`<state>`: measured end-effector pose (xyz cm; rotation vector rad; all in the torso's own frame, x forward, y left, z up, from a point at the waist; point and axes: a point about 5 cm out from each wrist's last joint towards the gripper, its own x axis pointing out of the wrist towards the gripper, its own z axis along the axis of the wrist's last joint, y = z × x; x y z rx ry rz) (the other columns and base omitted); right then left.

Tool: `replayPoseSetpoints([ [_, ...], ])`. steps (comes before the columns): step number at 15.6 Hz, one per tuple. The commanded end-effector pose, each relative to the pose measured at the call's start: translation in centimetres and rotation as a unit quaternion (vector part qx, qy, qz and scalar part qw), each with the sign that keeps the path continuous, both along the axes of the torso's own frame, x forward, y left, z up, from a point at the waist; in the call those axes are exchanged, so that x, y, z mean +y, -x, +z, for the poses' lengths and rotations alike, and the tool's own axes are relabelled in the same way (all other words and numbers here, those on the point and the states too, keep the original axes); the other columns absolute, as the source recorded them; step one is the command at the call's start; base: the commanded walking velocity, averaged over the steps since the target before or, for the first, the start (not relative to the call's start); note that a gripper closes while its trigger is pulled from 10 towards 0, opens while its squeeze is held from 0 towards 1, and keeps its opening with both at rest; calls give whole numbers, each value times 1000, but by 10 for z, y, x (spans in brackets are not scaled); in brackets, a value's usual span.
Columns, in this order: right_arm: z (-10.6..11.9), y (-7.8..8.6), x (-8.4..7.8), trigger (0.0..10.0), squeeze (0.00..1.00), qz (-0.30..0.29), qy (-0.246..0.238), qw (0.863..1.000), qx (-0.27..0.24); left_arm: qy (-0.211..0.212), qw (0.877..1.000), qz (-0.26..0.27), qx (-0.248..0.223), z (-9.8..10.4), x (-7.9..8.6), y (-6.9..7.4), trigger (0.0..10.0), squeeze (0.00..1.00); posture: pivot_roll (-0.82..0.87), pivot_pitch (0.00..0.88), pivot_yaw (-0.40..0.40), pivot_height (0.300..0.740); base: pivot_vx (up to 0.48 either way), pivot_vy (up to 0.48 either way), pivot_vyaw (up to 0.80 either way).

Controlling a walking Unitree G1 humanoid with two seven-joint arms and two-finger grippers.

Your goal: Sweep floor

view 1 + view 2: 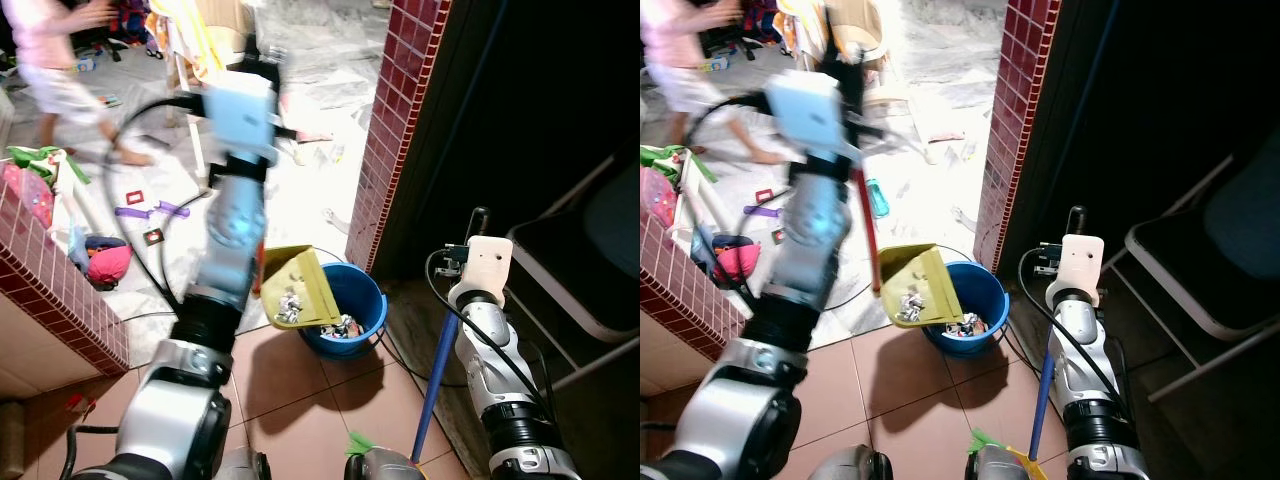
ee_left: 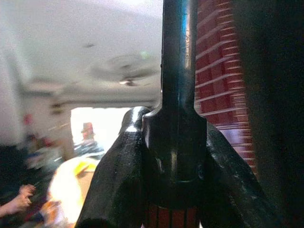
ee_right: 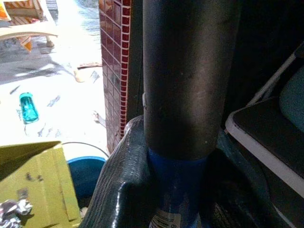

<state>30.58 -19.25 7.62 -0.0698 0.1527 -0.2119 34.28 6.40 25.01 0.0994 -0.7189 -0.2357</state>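
My left arm is raised, and its gripper (image 1: pixel 258 62) is shut on the black top of the dustpan's handle (image 2: pixel 175 71). The red handle (image 1: pixel 868 230) runs down to the yellow dustpan (image 1: pixel 302 282), which tilts over the blue bucket (image 1: pixel 368 300). Crumpled litter (image 1: pixel 289 305) lies at the pan's lower edge, and more lies inside the bucket. My right gripper (image 1: pixel 480 220) is shut on the broom's blue pole (image 1: pixel 438 370), which stands nearly upright to the right of the bucket. The green bristles (image 1: pixel 980 440) show at the bottom edge.
A red-tiled pillar (image 1: pixel 400 110) stands just behind the bucket. A low brick wall (image 1: pixel 50 290) is on the left and a folding chair (image 1: pixel 580 270) on the right. A person (image 1: pixel 60 80) walks on the bright floor beyond, among scattered toys (image 1: pixel 150 210) and a black cable (image 1: pixel 150 260).
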Motion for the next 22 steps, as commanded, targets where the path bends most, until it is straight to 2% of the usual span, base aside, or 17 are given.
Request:
replayPoseSetpoints([
  [1, 18, -9, 1, 10000, 0, 6, 9, 999, -37, -56, 997, -56, -13, -8, -21, 8, 10000, 0, -123, 38, -9, 740, 0, 0, 0],
  [3, 18, -9, 2, 10000, 0, 6, 9, 999, -38, -108, 987, -113, -26, -17, -38, 19, 10000, 0, -123, 38, -6, 740, 0, 0, 0],
  [5, 19, -9, 2, 10000, 0, 5, 9, 999, -39, -185, 961, -204, -35, -33, -59, 36, 10000, 0, -121, 43, -7, 740, 0, 0, 0],
  [7, 19, -10, 2, 10000, 0, 3, 9, 999, -40, -240, 934, -262, -42, -46, -69, 48, 10000, 0, -122, 48, -10, 740, 0, 0, 0],
  [8, 20, -10, 1, 10000, 0, 3, 8, 999, -40, -274, 914, -293, -52, -52, -74, 56, 10000, 0, -120, 50, -13, 740, 0, 0, 0],
  [11, 20, -12, 1, 10000, 0, 3, 9, 999, -40, -326, 882, -331, -79, -55, -79, 65, 10000, 0, -120, 57, -17, 740, 0, 0, 0],
  [12, 21, -13, 1, 10000, 0, 4, 10, 999, -41, -333, 876, -340, -82, -55, -80, 66, 10000, 0, -120, 52, -16, 740, 0, 0, 0],
  [16, 22, -15, 3, 10000, 0, 7, 11, 999, -42, -375, 843, -381, -56, -65, -82, 72, 10000, 0, -119, 51, -18, 740, 0, 0, 0],
  [18, 22, -15, 3, 10000, 0, 8, 11, 999, -42, -381, 838, -386, -58, -67, -83, 74, 10000, 0, -119, 51, -18, 740, 0, 0, 0],
  [19, 22, -16, 3, 10000, 0, 9, 12, 999, -42, -374, 844, -381, -60, -64, -84, 73, 10000, 0, -121, 50, -24, 740, 0, 0, 0],
  [20, 22, -16, 3, 10000, 0, 10, 13, 999, -42, -361, 858, -358, -71, -56, -83, 68, 10000, 0, -123, 49, -25, 740, 0, 0, 0],
  [22, 22, -15, 2, 10000, 0, 9, 13, 999, -42, -343, 877, -327, -81, -41, -79, 60, 10000, 0, -126, 48, -26, 740, 0, 0, 0],
])
